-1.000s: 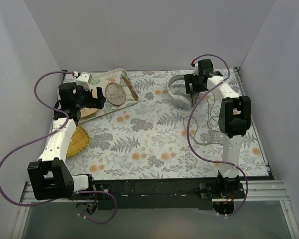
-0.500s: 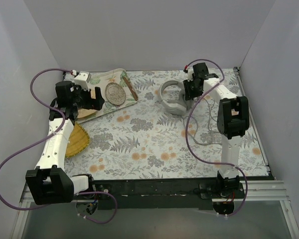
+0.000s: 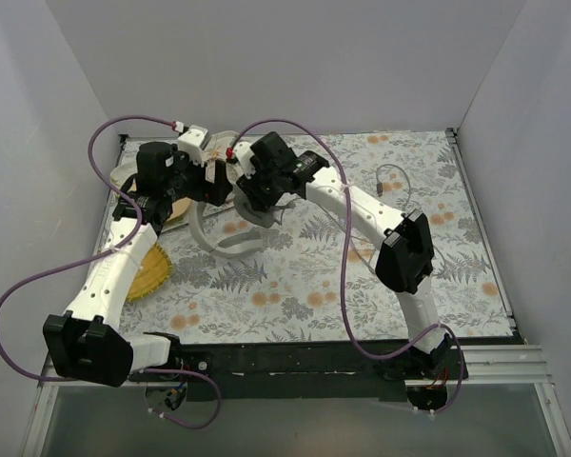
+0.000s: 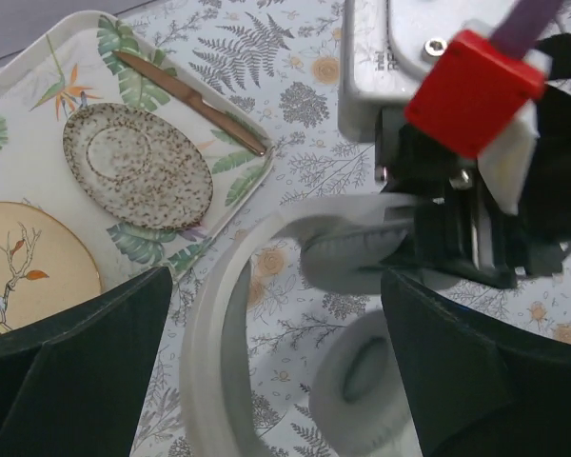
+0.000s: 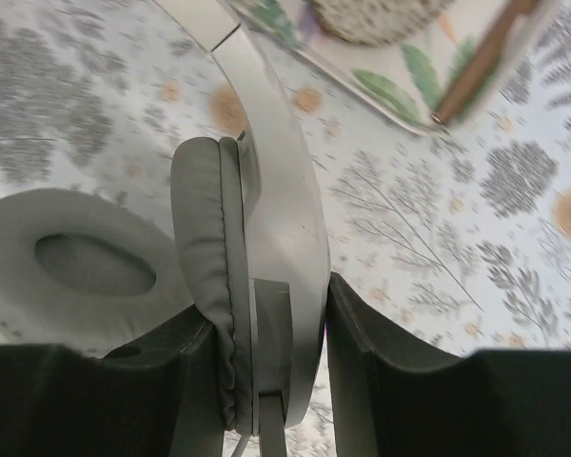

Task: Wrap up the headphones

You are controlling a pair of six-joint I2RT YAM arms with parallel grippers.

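Note:
The light grey headphones (image 3: 220,242) hang over the left middle of the table, beside the tray. My right gripper (image 5: 266,307) is shut on one earcup (image 5: 217,286) where the headband (image 5: 276,190) joins it. The other earcup (image 5: 71,257) shows its padded face to the left. My left gripper (image 4: 274,282) is open wide just above the headphones, with the headband (image 4: 214,333) and the lower earcup (image 4: 362,381) between its fingers and no contact that I can see. The thin grey cable (image 3: 388,178) trails on the cloth toward the back right.
A leaf-print tray (image 4: 38,67) at the back left holds a speckled plate (image 4: 138,167), a brown knife (image 4: 190,90) and a wooden plate (image 4: 29,271). A yellow ribbed disc (image 3: 148,270) lies by the left arm. White walls close in the table on three sides.
The right gripper has shut on the headphones and carried them from the back right across to the tray's edge. The left arm has swung right and now hangs over them.

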